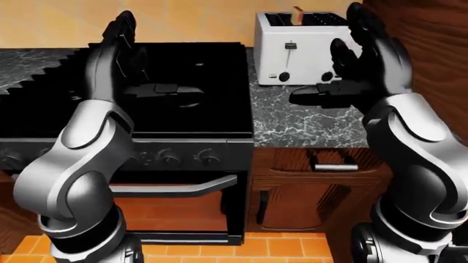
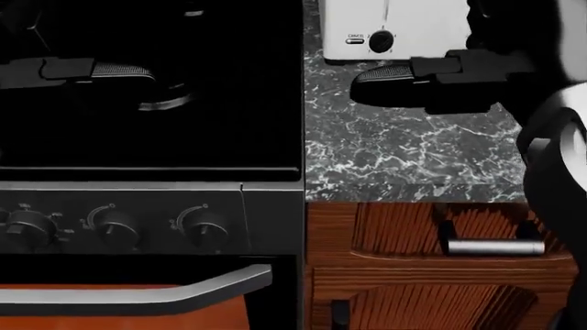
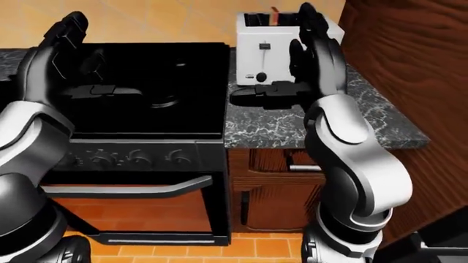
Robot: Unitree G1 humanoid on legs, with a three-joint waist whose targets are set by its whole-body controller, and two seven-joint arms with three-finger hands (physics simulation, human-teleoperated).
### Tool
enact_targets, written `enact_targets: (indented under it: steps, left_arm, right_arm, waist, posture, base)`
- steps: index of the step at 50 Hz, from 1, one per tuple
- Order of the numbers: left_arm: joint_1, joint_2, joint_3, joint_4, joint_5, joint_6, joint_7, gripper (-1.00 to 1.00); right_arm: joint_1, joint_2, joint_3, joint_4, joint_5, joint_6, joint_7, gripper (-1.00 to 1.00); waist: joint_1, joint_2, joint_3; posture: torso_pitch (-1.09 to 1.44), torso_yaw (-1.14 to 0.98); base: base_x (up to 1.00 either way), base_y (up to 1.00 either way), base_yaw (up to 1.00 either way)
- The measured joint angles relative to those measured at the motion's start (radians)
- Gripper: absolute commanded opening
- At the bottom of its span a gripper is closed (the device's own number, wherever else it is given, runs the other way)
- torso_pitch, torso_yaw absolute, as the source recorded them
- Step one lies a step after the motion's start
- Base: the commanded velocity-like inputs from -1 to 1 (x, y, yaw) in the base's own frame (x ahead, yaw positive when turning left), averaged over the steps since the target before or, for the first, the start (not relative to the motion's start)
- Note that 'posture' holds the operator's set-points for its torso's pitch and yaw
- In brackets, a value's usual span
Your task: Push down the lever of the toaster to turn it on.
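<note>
A home kitchen is showing itself here: a black stove [image 1: 175,93] with knobs [image 2: 115,223] and an oven door handle [image 1: 175,186] is sitting at nine o'clock, a marble-patterned countertop [image 1: 307,123] over wooden cabinets [image 1: 307,192] is running toward three, a white toaster [image 1: 296,49] is standing at twelve, and orange floor tiles [image 1: 285,246] are lying at six.

1. The right hand [image 3: 307,66] is raised with fingers [image 3: 311,30] spread upright and the thumb jutting toward the view's left.
2. The white toaster [image 3: 267,52] stands just beyond those fingers, partly hidden by them.
3. Its lever [image 3: 265,47] sits high in its slot, left of the fingers, untouched.
4. The left hand [image 3: 62,60] hovers open over the black stove [image 3: 168,76].
</note>
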Motion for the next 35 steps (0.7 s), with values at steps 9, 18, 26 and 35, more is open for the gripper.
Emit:
enact_targets:
  steps: [9,18,26,35]
  left_arm:
    - [0.01,-0.012,-0.019,0.016,0.0,0.005,-0.004,1.0]
    - [-0.004,-0.002,0.002,-0.01,0.001,-0.002,-0.003,1.0]
    - [-0.005,-0.003,0.003,-0.007,0.002,0.012,0.008,1.0]
    - [0.008,-0.012,-0.025,0.017,-0.009,0.014,-0.007,1.0]
  right_arm:
    - [0.016,0.0,0.0,0.024,-0.002,-0.003,-0.001,1.0]
    - [-0.001,0.002,0.0,-0.014,0.007,-0.018,-0.004,1.0]
    - [0.004,0.0,0.008,0.005,0.017,-0.008,0.0,1.0]
    - [0.025,-0.007,-0.007,0.034,-0.003,-0.011,-0.008,1.0]
  waist:
    - [0.004,0.006,0.017]
    - [0.01,0.056,0.013]
    - [0.028,0.012,0.012]
    - [0.003,-0.032,0.024]
  posture:
    - [0.0,0.0]
    - [0.0,0.0]
    - [0.0,0.0]
    - [0.0,0.0]
  base:
    - [0.06,0.05,0.0]
    - [0.35,0.0,0.0]
    - [0.37,0.0,0.0]
    - [0.38,0.0,0.0]
